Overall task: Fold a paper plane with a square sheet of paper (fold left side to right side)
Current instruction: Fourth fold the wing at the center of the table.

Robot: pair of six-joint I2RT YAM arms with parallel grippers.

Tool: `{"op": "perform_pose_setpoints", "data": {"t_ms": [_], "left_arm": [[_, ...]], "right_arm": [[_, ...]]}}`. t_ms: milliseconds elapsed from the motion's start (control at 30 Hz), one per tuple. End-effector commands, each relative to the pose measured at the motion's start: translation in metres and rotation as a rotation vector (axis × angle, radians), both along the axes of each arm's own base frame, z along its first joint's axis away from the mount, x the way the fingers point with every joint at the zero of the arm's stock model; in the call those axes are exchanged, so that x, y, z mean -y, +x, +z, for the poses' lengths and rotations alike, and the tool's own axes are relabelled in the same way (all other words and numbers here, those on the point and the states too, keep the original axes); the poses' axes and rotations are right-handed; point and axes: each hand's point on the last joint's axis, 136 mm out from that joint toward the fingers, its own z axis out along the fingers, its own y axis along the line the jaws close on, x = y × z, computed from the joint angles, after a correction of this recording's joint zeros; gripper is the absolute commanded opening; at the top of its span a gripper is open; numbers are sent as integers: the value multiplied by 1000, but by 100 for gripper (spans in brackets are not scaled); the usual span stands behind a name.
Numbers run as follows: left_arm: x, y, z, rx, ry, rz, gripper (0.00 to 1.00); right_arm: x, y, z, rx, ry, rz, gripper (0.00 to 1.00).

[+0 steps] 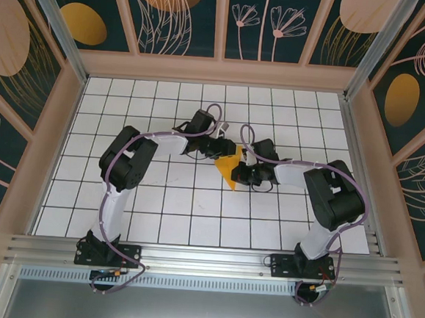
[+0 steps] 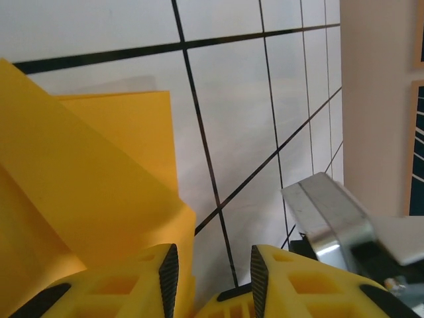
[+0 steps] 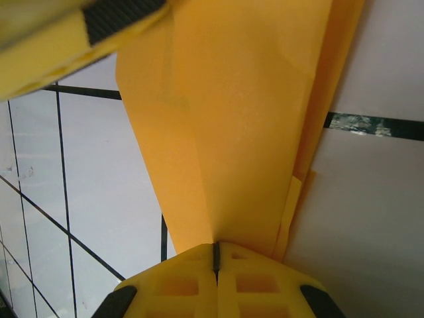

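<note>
Near the middle of the bench (image 1: 158,199), a little right of centre, the folded orange-yellow paper (image 1: 230,169) lies between the two arms. Its long axis runs from the far edge toward the near edge, broad end far and narrow point aimed at the near edge. The left end effector (image 1: 219,148) sits at the paper's far left corner, and the right end effector (image 1: 244,175) is just beside its right flank, closer to the pointed end. For a left-to-right fold, I judge that the move turns on this: the layer to be carried over lies on the left arm's side, and the crease would follow that long axis toward the right arm's pinch.

In the right wrist view the two yellow fingers are pressed together with no gap. The paper rises straight out of the seam between them, so that end effector has it clamped toward the narrow end. In the left wrist view the jaws stand partly apart (bare bench and a grid line show through the gap). The paper's layered edge lies against the inner side of one finger (image 2: 167,271) and reaches slightly into the gap. Nothing shows it being squeezed, so I judge it touched at most, not gripped.
</note>
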Motion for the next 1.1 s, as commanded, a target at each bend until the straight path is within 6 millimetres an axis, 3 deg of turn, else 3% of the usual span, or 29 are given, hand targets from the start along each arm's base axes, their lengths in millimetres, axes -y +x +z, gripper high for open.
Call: {"op": "perform_pose_setpoints", "data": {"t_ms": [0,433,1067], "left_arm": [[10,-4,-1,-5,-22,-42,37],[-4,30,-49,33,191,56,37],[-49,117,-49,93,247,218,40]], "right_arm": [[29,-21,-39,-114,-134,-35,0],[39,-30,-47,-134,-206,-33,0],[45,-45,-54,-163,-218,-26,0]]}}
